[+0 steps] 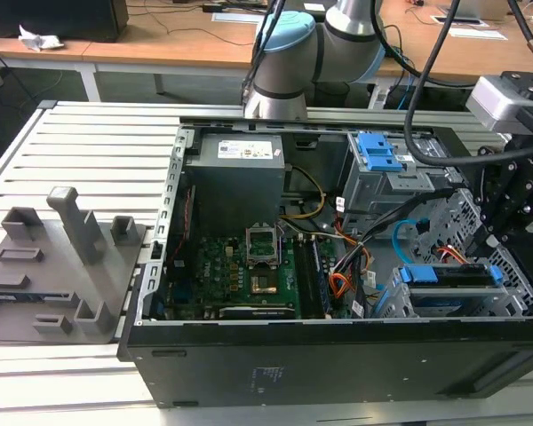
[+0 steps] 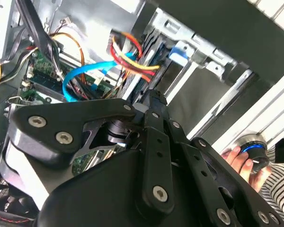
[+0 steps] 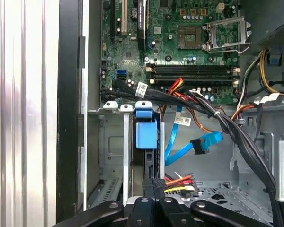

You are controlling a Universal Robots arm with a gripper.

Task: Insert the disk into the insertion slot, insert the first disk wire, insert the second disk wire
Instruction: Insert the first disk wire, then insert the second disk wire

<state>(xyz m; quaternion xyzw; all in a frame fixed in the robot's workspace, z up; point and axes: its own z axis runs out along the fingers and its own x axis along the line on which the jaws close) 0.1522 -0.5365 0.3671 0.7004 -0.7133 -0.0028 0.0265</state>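
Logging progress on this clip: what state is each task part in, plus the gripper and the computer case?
disk: seated in the insertion slot.
insertion slot: filled by the disk.
first disk wire: plugged into the disk.
second disk wire: connector hanging free, unplugged.
gripper: shut, empty, by the first disk wire.
computer case: side open.
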